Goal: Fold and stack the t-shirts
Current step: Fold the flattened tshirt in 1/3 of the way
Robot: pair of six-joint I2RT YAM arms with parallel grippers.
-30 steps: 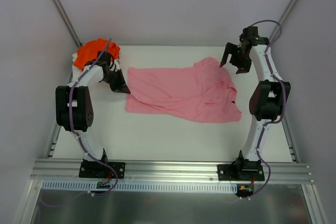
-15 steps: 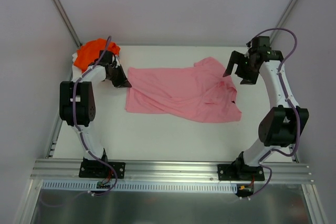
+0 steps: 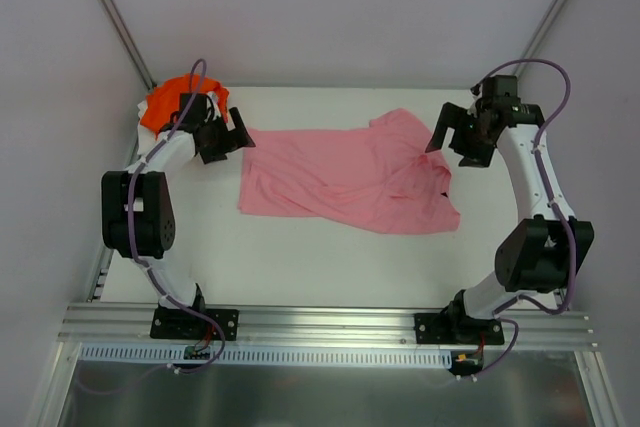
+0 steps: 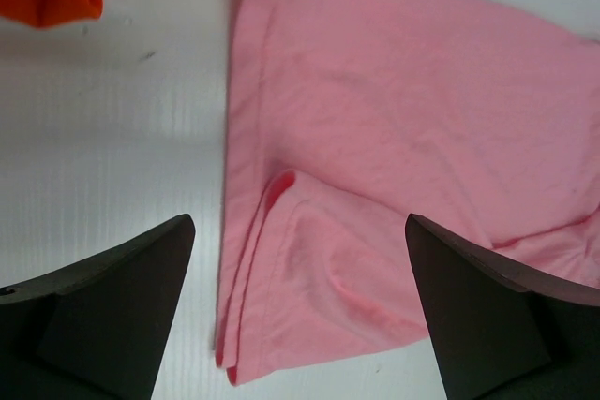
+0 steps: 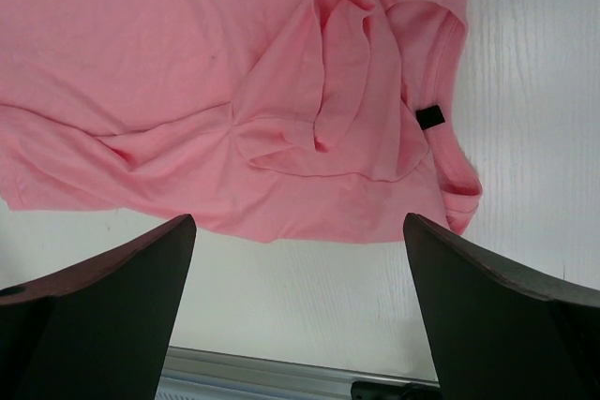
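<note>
While the pink t-shirt [image 3: 345, 175] lies spread but rumpled across the desk [image 3: 330, 257], nothing is folded yet. Left pincer [image 3: 232, 147] hovers at its left edge and right pincer [image 3: 452, 152] over its bunched right end, both wide and holding nothing. Orange t-shirt [image 3: 165, 102] sits crumpled in the far left corner; judged: both folds and the stacking remain

You've got a plain lt pink tee [image 3: 340, 177], plain bright orange tee [image 3: 165, 102], sm blk tag [image 5: 429, 117] on pink, plain white table [image 3: 300, 257]
</note>
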